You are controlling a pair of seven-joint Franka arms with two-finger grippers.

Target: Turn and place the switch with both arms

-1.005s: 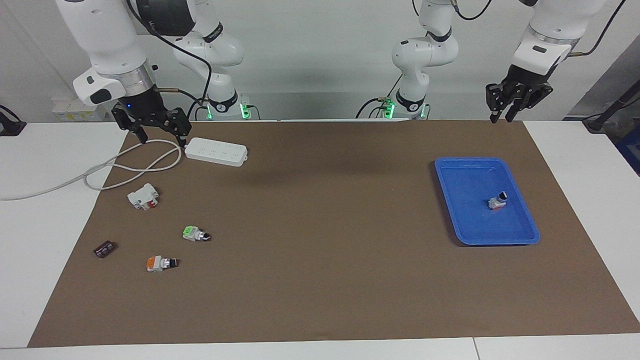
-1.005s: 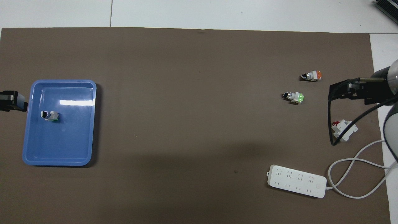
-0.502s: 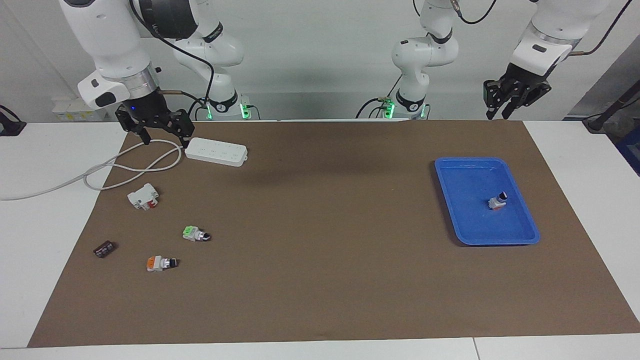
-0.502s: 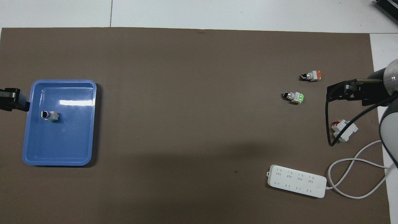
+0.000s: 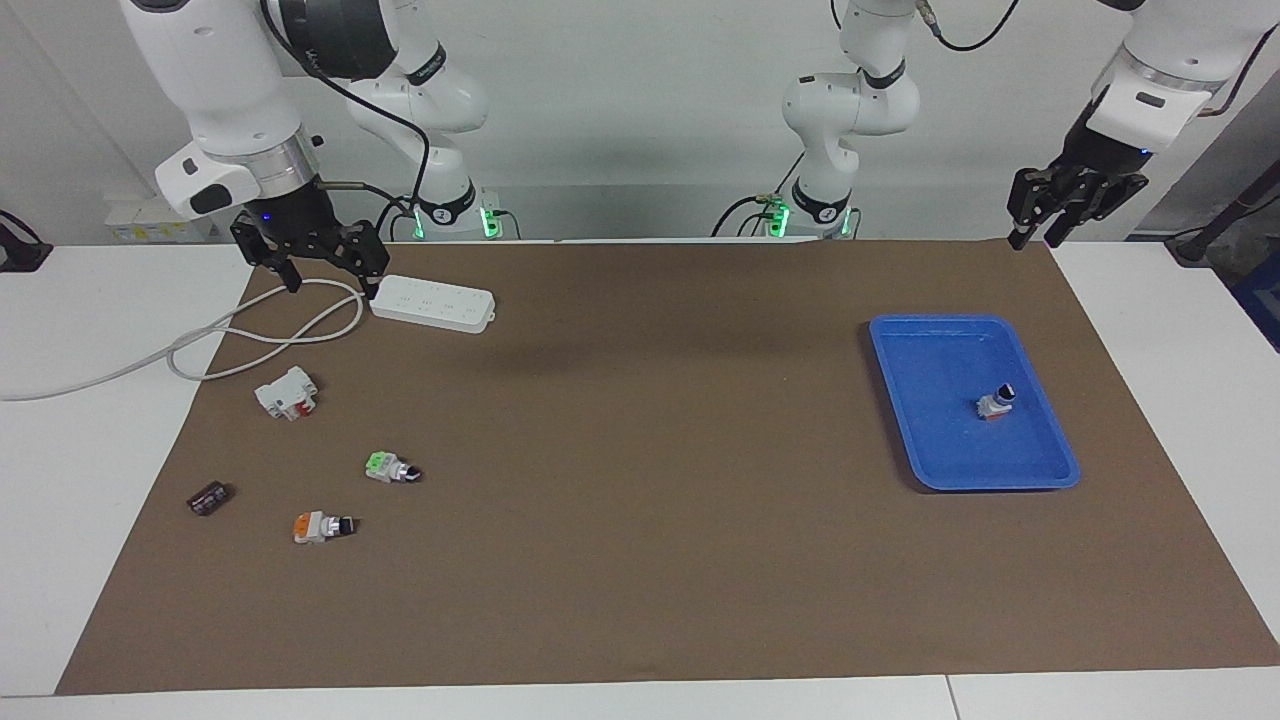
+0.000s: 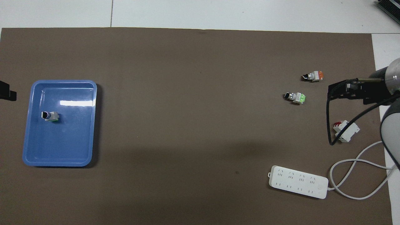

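A switch (image 5: 392,468) (image 6: 295,97) with a bright green end and a black knob lies on its side on the brown mat, toward the right arm's end. Another switch (image 5: 995,402) (image 6: 50,116) stands upright in the blue tray (image 5: 1040,472) (image 6: 79,156), knob up. My right gripper (image 5: 330,285) (image 6: 336,90) hangs open and empty high over the mat, near the green-ended switch. My left gripper (image 5: 1033,243) (image 6: 7,93) is raised over the mat's corner at the left arm's end, clear of the tray. Its fingers stand apart with nothing between them.
A white power strip (image 5: 432,303) and its looping cable (image 5: 260,335) lie near the right arm's base. A white block with a red lever (image 5: 287,393), an orange-ended switch (image 5: 320,527) and a small dark part (image 5: 208,497) lie around the green-ended switch.
My left gripper has swung away from the tray toward the left arm's end of the table, and its fingers have spread. The right gripper has barely shifted. No object has moved.
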